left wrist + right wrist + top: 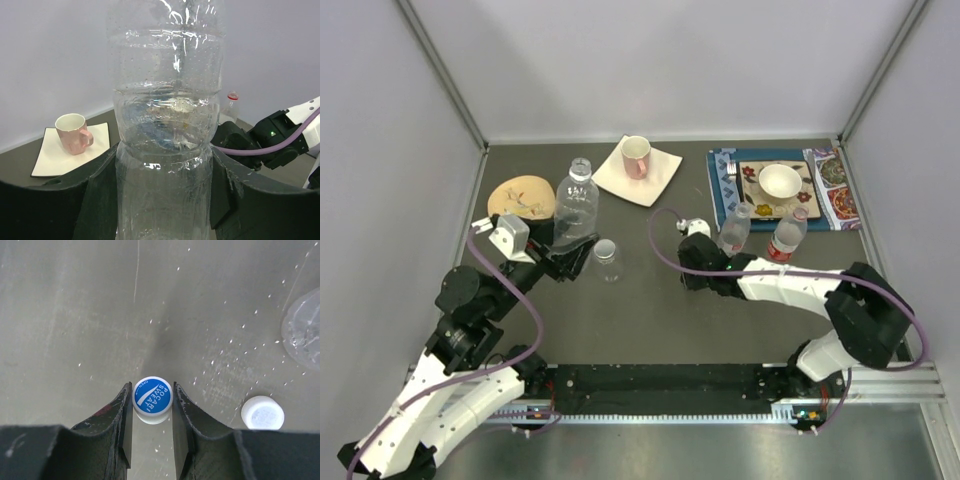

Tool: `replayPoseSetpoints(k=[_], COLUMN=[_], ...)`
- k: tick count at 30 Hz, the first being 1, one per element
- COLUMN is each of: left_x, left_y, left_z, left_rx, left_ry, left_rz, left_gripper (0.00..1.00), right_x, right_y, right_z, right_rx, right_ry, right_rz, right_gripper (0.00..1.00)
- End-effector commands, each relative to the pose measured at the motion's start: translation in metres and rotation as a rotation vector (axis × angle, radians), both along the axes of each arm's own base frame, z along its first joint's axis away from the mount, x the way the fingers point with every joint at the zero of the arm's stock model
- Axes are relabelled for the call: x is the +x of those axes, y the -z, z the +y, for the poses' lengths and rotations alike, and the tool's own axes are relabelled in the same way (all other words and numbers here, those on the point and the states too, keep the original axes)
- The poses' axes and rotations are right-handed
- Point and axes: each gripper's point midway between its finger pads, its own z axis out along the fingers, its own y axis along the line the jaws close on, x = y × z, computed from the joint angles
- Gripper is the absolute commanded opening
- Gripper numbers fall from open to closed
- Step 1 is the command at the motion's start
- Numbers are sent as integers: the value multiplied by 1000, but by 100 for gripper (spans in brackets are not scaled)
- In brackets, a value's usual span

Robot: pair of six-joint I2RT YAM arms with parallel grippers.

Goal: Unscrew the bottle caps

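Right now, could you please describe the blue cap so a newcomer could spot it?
Follow the right arm across the dark table to its gripper. Between the fingers sits a small round cap. It is blue with white lettering, unlike the plain white cap lying loose on the table nearby.

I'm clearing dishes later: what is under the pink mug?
The pink mug stands on a white square plate, which lies on the dark table. The patch of plate directly beneath the mug is covered, so nothing there can be checked.
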Motion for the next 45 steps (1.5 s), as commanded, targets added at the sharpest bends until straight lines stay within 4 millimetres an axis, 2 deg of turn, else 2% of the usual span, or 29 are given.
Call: replayPoseSetpoints(k=[1,7,12,15,18,19,25,28,33,36,38,39,40,41,43,44,45], left_x=[0,0,1,1,1,1,1,1,1,1,2,2,3,3,3,3,4], left_y=[-6,-2,1,1,1,1,2,3,4,5,4,4,4,3,0,-1,-1], left_z=[1,-1,-2,-3,-4,-4,-3,-4,-5,-6,-5,-5,-5,-4,-4,-4,-4], left_rx=[-19,-19,-14,-15,-15,-15,-17,-17,-17,-13,-15,-16,-17,-17,-19,-18,-13], left_ry=[-3,6,9,14,18,16,14,16,21,24,18,17,14,12,13,11,5], left_rz=[-26,-15,-12,-10,-6,-8,-5,0,2,4,4,3,4,2,-5,-8,-16], left_gripper=[62,62,62,62,63,63,63,63,63,63,63,63,63,63,63,63,63], right_x=[30,37,34,29,26,25,20,17,15,21,25,34,35,44,49,58,62], right_y=[-23,-6,8,17,18,18,17,18,13,-12,-39,-63,-75,-110,-137,-175,-193], right_z=[18,27,23,22,21,21,17,15,14,22,27,34,32,41,33,38,33], right_rx=[50,13,-15,-24,-21,-22,-28,-31,-26,0,24,54,42,85,45,81,72], right_ry=[66,71,76,68,67,66,61,56,61,48,33,35,28,29,35,43,59], right_rz=[-111,-79,-49,-21,-13,-7,5,14,12,-28,-75,-116,-128,-182,-221,-277,-310], right_gripper=[0,0,0,5,15,21,46,54,60,63,65,66,66,67,68,68,68])
